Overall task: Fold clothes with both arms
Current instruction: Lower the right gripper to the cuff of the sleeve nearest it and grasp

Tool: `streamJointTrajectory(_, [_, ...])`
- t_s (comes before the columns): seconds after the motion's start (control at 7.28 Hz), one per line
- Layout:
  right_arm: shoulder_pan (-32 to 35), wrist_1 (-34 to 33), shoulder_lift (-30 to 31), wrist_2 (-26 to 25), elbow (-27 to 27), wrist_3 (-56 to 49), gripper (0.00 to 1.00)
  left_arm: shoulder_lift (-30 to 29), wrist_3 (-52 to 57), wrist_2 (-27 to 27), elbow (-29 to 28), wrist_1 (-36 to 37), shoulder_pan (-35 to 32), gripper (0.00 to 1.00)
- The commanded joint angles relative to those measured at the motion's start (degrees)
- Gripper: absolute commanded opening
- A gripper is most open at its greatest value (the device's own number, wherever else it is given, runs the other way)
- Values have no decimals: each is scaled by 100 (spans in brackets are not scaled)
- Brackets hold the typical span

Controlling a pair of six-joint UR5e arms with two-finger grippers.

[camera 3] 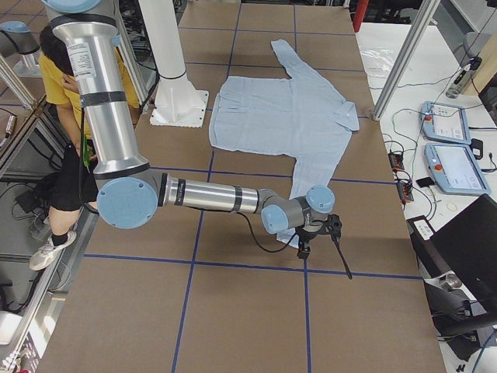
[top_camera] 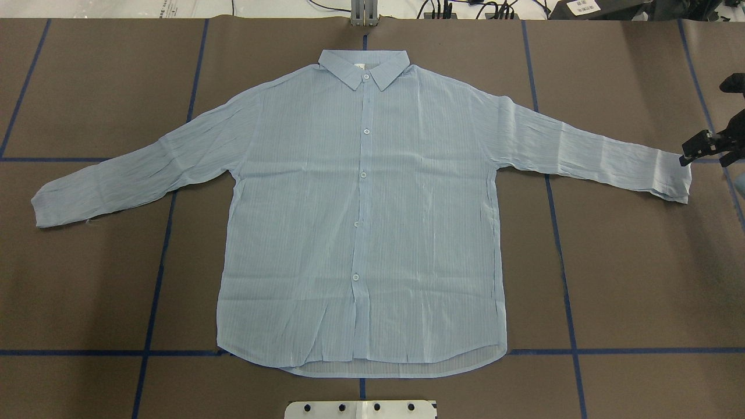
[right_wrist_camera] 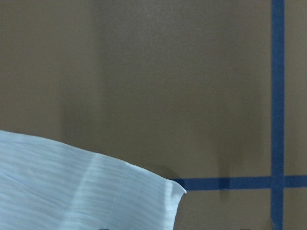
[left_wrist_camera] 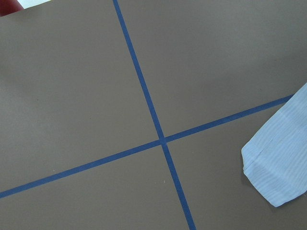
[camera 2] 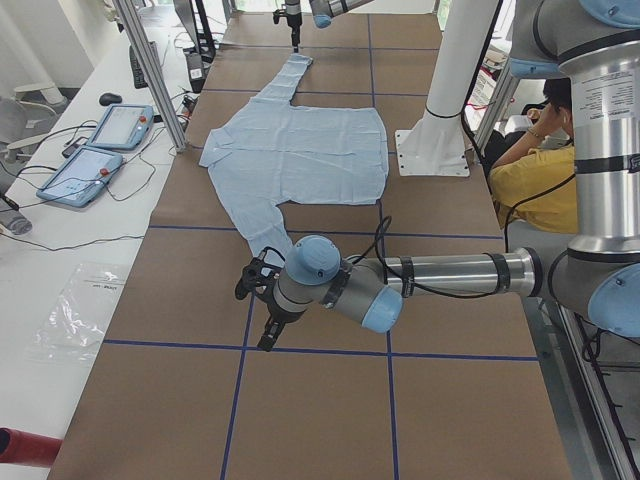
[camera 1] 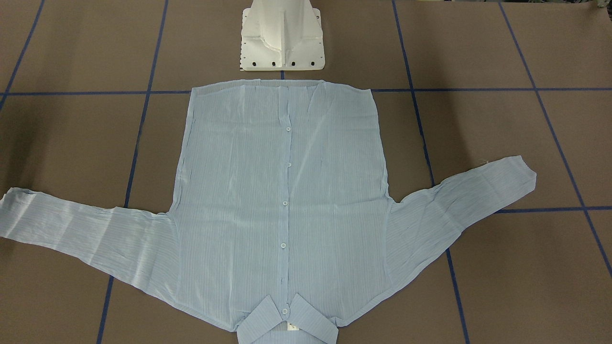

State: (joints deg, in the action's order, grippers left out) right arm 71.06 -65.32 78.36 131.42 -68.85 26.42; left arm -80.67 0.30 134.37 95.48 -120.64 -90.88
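Observation:
The light-blue striped shirt (top_camera: 361,203) lies flat on the brown table, buttoned side up, collar away from the robot, both sleeves spread sideways. My right gripper (top_camera: 711,139) hovers at the overhead view's right edge, just past the right sleeve's cuff (top_camera: 669,174); its jaws look spread and hold nothing. The cuff's corner shows in the right wrist view (right_wrist_camera: 144,191). My left gripper (camera 2: 258,310) shows only in the exterior left view, just beyond the left sleeve's cuff (camera 2: 268,240); it is open. That cuff shows in the left wrist view (left_wrist_camera: 278,167).
The white pedestal base (camera 1: 282,38) stands at the shirt's hem. Blue tape lines (top_camera: 157,279) grid the table. Teach pendants (camera 2: 100,150) and aluminium posts (camera 2: 150,70) line the far side. A person in yellow (camera 2: 535,170) sits behind the robot.

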Motion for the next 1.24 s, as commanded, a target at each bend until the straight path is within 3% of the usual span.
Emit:
streamJointTrajectory(0.0, [-127,369,-5,-46,91,477,92,-1,-4,2,-3,-4,0,99])
streamJointTrajectory(1.1, [-119,371,-243,7,381,1287,76,-10,49,-7,5,-4,-9,99])
